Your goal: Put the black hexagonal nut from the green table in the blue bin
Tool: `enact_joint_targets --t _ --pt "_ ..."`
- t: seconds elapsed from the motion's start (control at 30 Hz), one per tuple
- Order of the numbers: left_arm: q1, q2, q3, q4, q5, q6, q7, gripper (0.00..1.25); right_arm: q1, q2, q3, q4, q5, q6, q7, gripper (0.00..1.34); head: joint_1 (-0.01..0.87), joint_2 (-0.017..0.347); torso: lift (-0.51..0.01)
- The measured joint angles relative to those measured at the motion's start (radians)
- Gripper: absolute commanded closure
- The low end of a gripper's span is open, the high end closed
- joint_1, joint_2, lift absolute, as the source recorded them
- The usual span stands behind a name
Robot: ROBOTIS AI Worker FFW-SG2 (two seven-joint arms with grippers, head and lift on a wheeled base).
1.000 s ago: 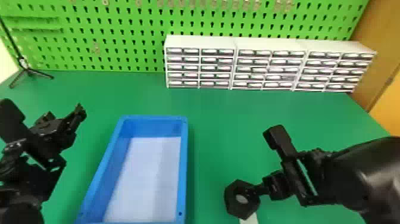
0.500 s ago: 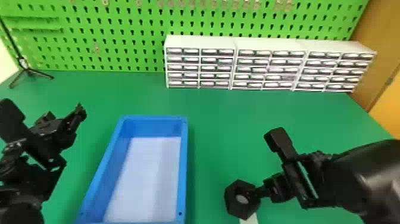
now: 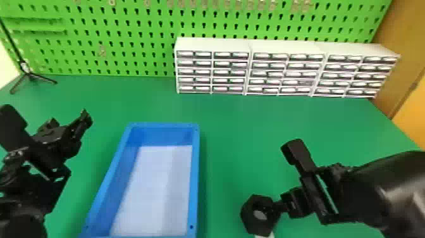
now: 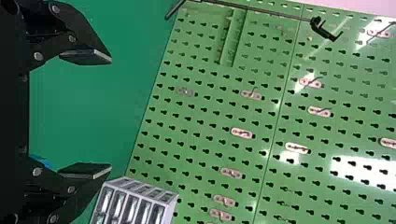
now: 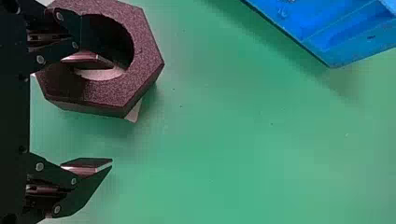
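In the head view my right gripper (image 3: 292, 202) is at the right side of the black hexagonal nut (image 3: 252, 205), which lies on the green table with its hole facing up. A white piece (image 3: 265, 236) sticks out from beneath it. The right wrist view has my right gripper (image 5: 111, 115) open, one finger over the hole of the nut (image 5: 144, 51) and the other beyond its edge, above the table. The blue bin (image 3: 195, 177) stands left of the nut. My left gripper (image 3: 68, 122) is parked left of the bin; its wrist view shows the left gripper (image 4: 111, 113) open, holding nothing.
White drawer units (image 3: 284, 47) stand along the back of the table (image 3: 240, 120), before a green pegboard (image 3: 136, 41). A black tripod (image 3: 30, 74) is at the back left. The bin's corner (image 5: 331, 60) shows near the nut in the right wrist view.
The right arm has shifted slightly down in the head view, its gripper staying beside the nut. The nut has shifted slightly down and right; bin and left arm have kept their places.
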Motion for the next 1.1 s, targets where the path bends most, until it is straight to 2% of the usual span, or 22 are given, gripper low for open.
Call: enact_joint_targets --t 0.53,0.87,0.97,1.1 --pt "0.0 0.0 -0.003 0.002 -0.003 0.0 0.0 0.43 0.003 -0.001 0.011 0.015 0.01 0.0 0.0 0.52 0.692 0.008 -0.097" --pt "-0.002 0.0 -0.007 0.004 -0.004 0.0 0.0 0.43 -0.003 -0.002 0.021 0.015 0.014 0.0 0.0 0.77 0.692 0.008 -0.097" --pt "-0.002 0.0 -0.008 0.005 -0.004 0.0 0.0 0.43 -0.004 -0.002 0.025 0.015 0.016 0.0 0.0 0.88 0.692 0.008 -0.097" --pt "-0.003 0.0 -0.008 0.006 -0.004 0.0 0.0 0.43 -0.005 -0.002 0.028 0.011 0.026 0.0 0.0 0.92 0.692 0.008 -0.097"
